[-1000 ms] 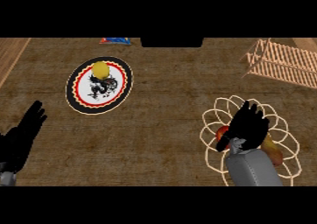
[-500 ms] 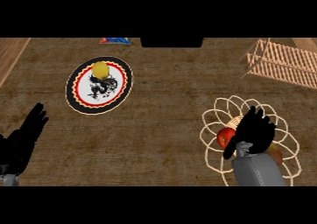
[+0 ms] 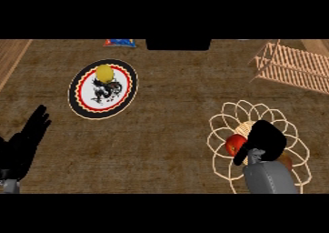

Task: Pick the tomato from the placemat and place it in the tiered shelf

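1. Head view: the right hand point(image 3: 264, 139) is bending down over the middle of the placemat point(image 3: 226, 116). Its fingers are curling round the tomato point(image 3: 233, 144), and the thumb seems to be tucking in at the near side.
2. The tomato is sitting on the placemat, its red skin showing only at the hand's left edge. I judge it is not yet lifted.
3. The tiered shelf point(image 3: 295, 68) is standing beyond the placemat and a little to its right, well apart from it.
4. The left hand point(image 3: 23, 145) is resting open with its fingers spread, far to the left of the placemat.
5. A patterned plate point(image 3: 73, 93) carrying a yellow thing point(image 3: 103, 73) is lying beyond the placemat and well to its left, out of the likely path.
6. What I am worrying about:
   - The tomato is round and only partly covered, so it could roll out sideways as the hand is rising.
   - The placemat looks like openwork, so a fingertip could catch a loop and drag the mat along.
   - Coming in low could knock the tomato against the shelf's slats.
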Robot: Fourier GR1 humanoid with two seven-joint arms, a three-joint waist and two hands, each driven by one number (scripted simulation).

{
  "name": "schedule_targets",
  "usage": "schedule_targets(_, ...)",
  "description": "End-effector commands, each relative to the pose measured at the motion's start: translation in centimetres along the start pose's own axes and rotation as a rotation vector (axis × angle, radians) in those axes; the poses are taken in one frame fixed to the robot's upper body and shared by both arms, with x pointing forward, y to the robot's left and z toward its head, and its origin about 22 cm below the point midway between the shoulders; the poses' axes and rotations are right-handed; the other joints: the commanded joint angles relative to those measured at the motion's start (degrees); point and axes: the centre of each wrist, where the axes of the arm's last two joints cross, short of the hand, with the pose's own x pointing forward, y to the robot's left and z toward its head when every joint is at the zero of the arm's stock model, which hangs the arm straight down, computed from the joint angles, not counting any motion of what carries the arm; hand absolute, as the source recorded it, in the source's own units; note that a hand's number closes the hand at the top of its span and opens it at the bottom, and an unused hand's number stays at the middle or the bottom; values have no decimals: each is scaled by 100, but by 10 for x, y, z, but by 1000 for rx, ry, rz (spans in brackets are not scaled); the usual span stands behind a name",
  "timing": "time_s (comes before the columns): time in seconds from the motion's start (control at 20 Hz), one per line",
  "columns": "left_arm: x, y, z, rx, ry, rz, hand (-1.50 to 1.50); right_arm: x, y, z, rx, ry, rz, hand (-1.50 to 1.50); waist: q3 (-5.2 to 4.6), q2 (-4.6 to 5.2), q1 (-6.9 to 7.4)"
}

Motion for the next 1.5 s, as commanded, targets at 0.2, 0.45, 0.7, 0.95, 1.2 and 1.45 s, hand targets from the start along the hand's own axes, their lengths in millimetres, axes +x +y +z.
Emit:
schedule_targets(0.2, -8, 22, 1, -13, -12, 9, 0, -6, 15, -4, -39, 22, 95, 150, 43, 60, 0)
schedule_targets(0.45, 0, 13, -2, 0, 9, 3, 0, 3, -1, 2, -119, 28, 117, 150, 44, 58, -5)
schedule_targets(0.7, 2, 16, -8, 4, 7, 8, 0, 12, 0, 35, -214, -18, 70, 150, 44, 54, -6)
schedule_targets(0.95, 5, 5, -14, 18, -13, 4, 0, -19, -61, 12, -257, -510, -14, 150, 55, 39, -95)
schedule_targets(1.2, -2, 13, -6, 25, 2, 21, 0, -51, -102, -10, -238, -926, -140, 150, 85, 30, -109)
schedule_targets(1.45, -2, 12, -1, 23, 23, 23, 0, -127, -170, -50, -227, -1045, -288, 150, 64, 21, -206)
